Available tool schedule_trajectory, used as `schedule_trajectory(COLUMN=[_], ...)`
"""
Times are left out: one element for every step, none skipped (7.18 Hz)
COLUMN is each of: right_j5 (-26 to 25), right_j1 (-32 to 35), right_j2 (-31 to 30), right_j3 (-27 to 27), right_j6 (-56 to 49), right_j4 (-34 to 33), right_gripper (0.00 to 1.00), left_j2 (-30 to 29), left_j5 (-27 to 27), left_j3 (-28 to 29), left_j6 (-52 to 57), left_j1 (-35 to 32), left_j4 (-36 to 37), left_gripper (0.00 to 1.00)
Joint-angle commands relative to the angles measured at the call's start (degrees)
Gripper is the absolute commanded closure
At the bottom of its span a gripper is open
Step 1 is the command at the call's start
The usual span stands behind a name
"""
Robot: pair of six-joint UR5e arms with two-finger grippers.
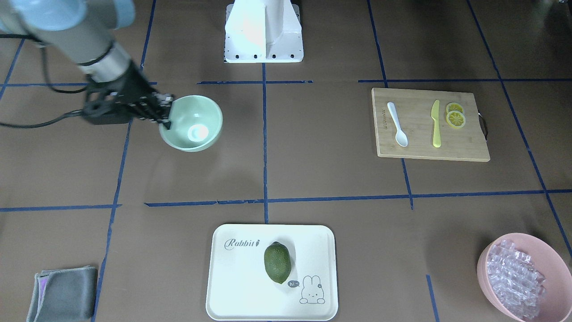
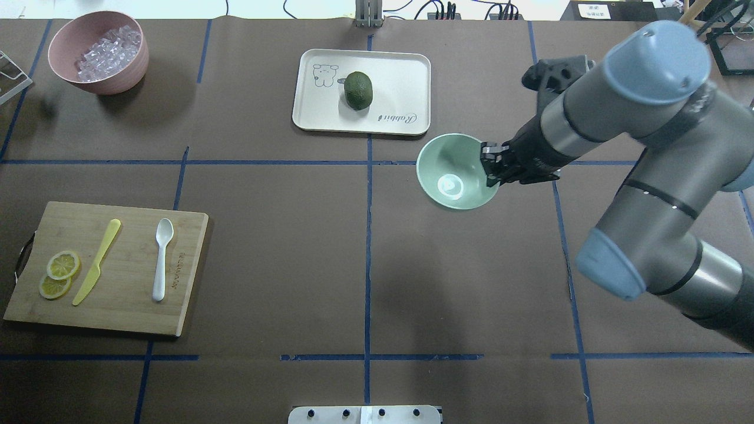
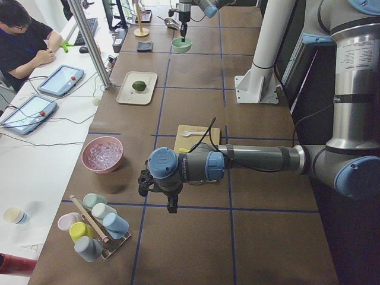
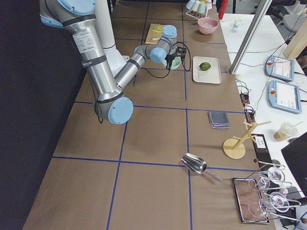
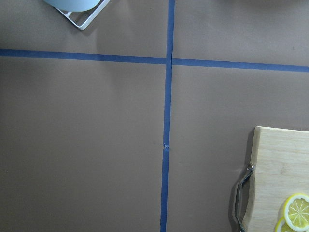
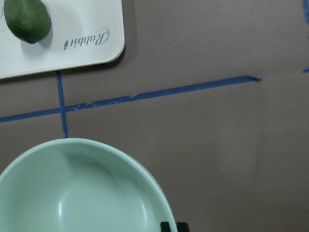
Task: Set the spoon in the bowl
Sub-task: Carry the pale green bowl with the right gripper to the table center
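Note:
The white spoon (image 1: 397,125) lies on a wooden cutting board (image 1: 464,150), also seen in the overhead view (image 2: 162,259). The mint-green bowl (image 1: 192,123) is held in the air far from it across the table, also seen in the overhead view (image 2: 456,171) and filling the bottom of the right wrist view (image 6: 82,188). My right gripper (image 2: 492,171) is shut on the bowl's rim, one finger inside and one outside. My left gripper (image 3: 171,205) shows only in the exterior left view, off the board's outer end, pointing down; it is open.
A yellow knife (image 1: 436,123) and lemon slices (image 1: 456,117) lie beside the spoon. A white tray (image 1: 232,286) holds a green fruit (image 1: 277,262). A pink bowl (image 1: 554,259) of clear cubes and a grey cloth (image 1: 62,295) sit at the near corners.

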Motion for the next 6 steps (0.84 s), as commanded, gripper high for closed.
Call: schedule_trajectory(right_j5=[-11.46,-14.98,-15.88,-16.06,-16.07,-16.15], right_j1=[-10.2,-11.97,-13.38,-14.09,-14.18,-14.18], right_j2=[8.51,11.07,11.62,11.71,11.8,11.71], right_j3=[-6.82,-11.03,-14.9,-18.16,-18.63,-18.64], right_j6=[8.19,8.56,9.44,11.53,11.64,11.64], right_j4=[-1.0,-0.65,4.49,8.63,8.76,8.5], right_gripper=[1.0,1.0,0.99,0.99,0.99,0.99], left_j2=[0.0,0.0,0.0,0.0,0.0,0.0], left_j5=[0.0,0.0,0.0,0.0,0.0,0.0], left_j3=[0.1,0.1,0.1,-0.07,0.1,-0.07], left_j6=[0.0,0.0,0.0,0.0,0.0,0.0], left_j1=[0.02,0.02,0.02,0.02,0.02,0.02], left_j4=[-0.08,-0.09,0.0,-0.08,-0.09,-0.09], left_gripper=[0.0,0.0,0.0,0.0,0.0,0.0])
